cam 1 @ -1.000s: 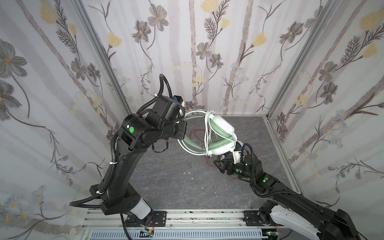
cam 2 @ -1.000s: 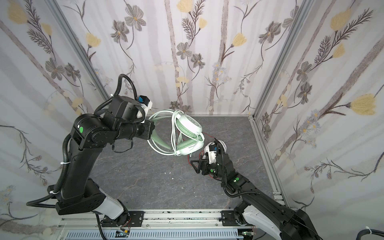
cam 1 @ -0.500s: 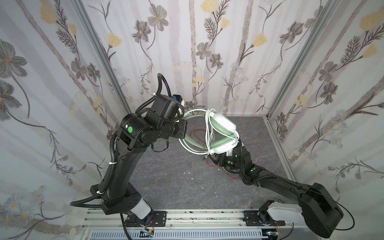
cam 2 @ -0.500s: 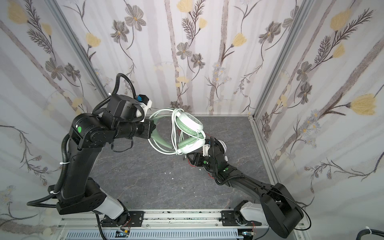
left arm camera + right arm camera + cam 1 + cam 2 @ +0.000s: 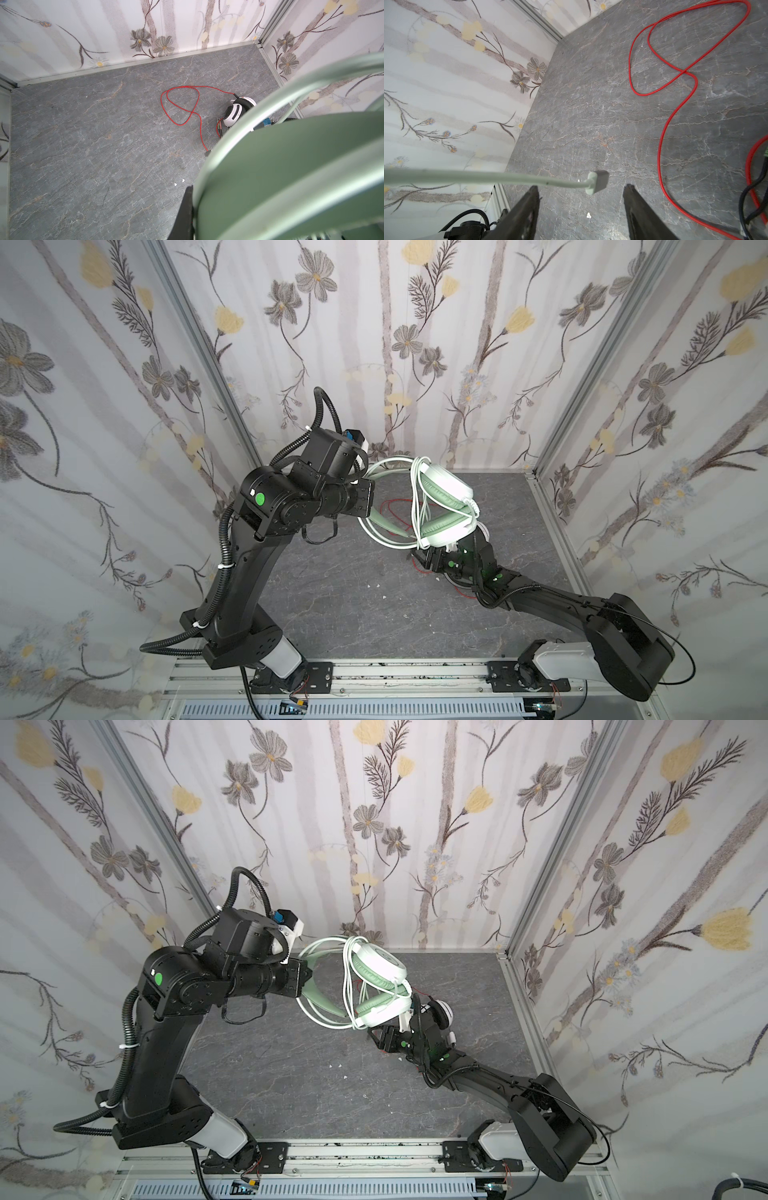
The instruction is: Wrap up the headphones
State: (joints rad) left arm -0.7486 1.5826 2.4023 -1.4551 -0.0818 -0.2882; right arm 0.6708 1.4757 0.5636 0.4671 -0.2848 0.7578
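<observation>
While the left gripper (image 5: 367, 498) clamps the headband of the mint headset (image 5: 446, 489) aloft, the right gripper (image 5: 581, 186) has jaws apart, the green plug (image 5: 598, 180) just ahead of them, ungripped; white-and-black headset (image 5: 234, 112) and looped red cable (image 5: 178, 104) lie on the table (image 5: 83, 135)

Both top views hang high over the front rail (image 5: 390, 672), facing down and toward the back wall (image 5: 415, 344), far enough off to hold both arms and the whole grey floor (image 5: 291, 1085); they share nearly everything. The left wrist camera sits close behind the left fingers (image 5: 187, 209), looking past them down at the floor, the mint headset (image 5: 291, 166) a blur right at the lens. The right wrist camera peers low along the right fingers (image 5: 527, 212), the green plug (image 5: 598, 180) just ahead of their tips. Both wrist views share the looped red cable (image 5: 180, 104).
</observation>
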